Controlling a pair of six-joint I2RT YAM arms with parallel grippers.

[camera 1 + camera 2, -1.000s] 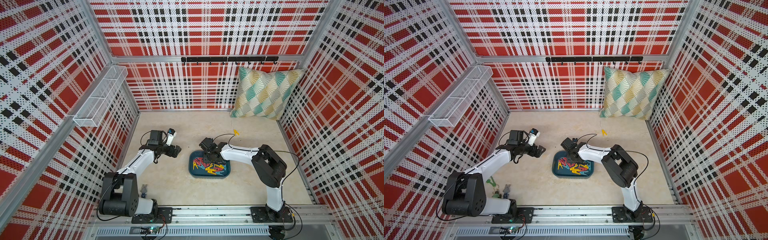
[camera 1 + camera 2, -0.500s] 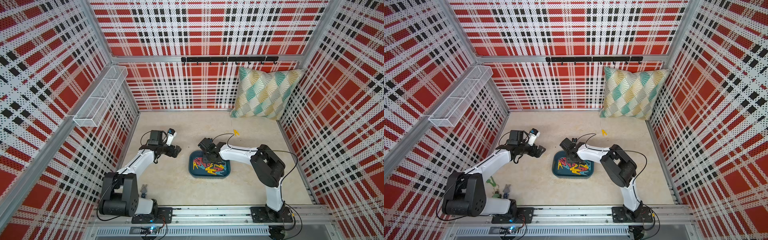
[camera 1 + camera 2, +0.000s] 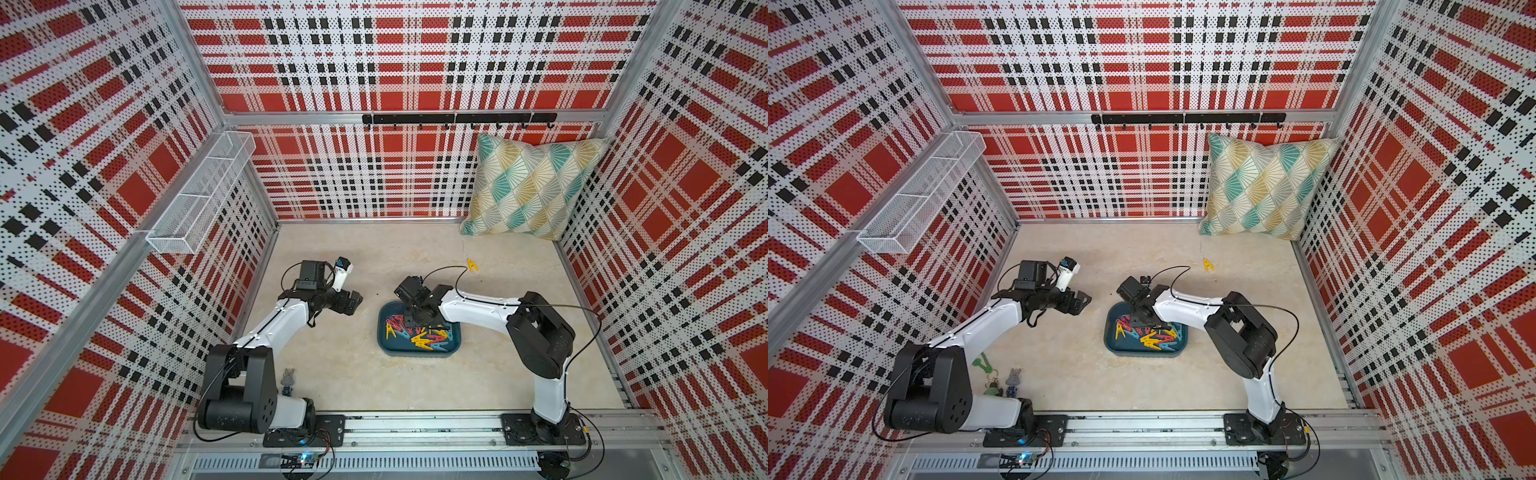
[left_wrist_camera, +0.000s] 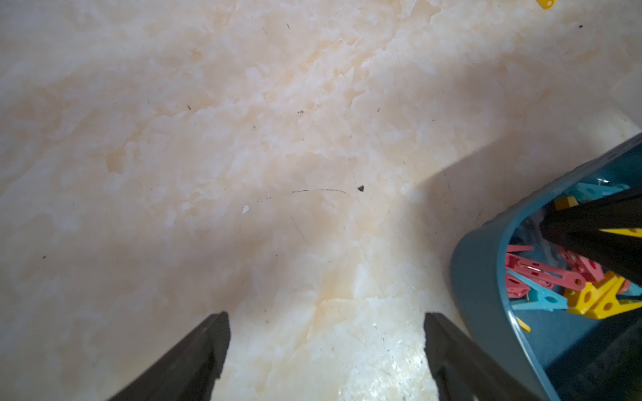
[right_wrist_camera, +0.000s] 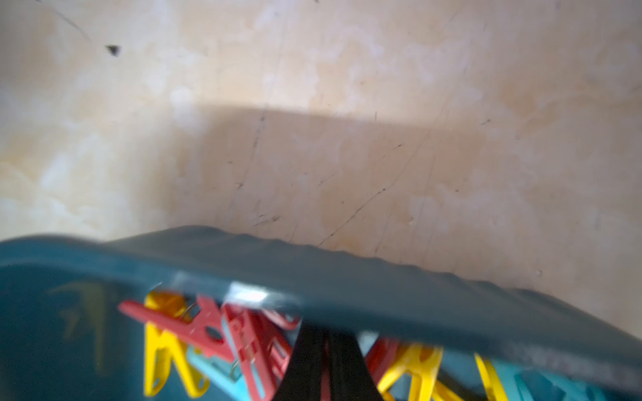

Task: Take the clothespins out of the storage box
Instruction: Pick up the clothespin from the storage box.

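Right wrist view: right hand (image 5: 326,338) clamped tight, fingers pressed together down in the pile of clothespins (image 5: 208,333) inside the storage box (image 5: 382,288); a thin red strip shows between the fingers, cannot tell if a peg is really pinched. Left hand (image 4: 326,316) spread wide with nothing in it, hovering over bare tabletop (image 4: 278,139) just beside the box. In a top view the storage box (image 3: 415,353) sits about mid tabletop, slightly toward the front edge, with yellow, red and blue pegs heaped and tangled in it. One loose yellow clothespin (image 3: 472,264) lies on the tabletop toward the back right corner, near the pillow (image 3: 532,187). Handling guess: pegs are light, stiff plastic, probably slick; the legs interlock, so a lift may drag neighbours. Best hold is likely across the flat sides near the spring, not the splayed tips. The box looks light too and may slide if snagged
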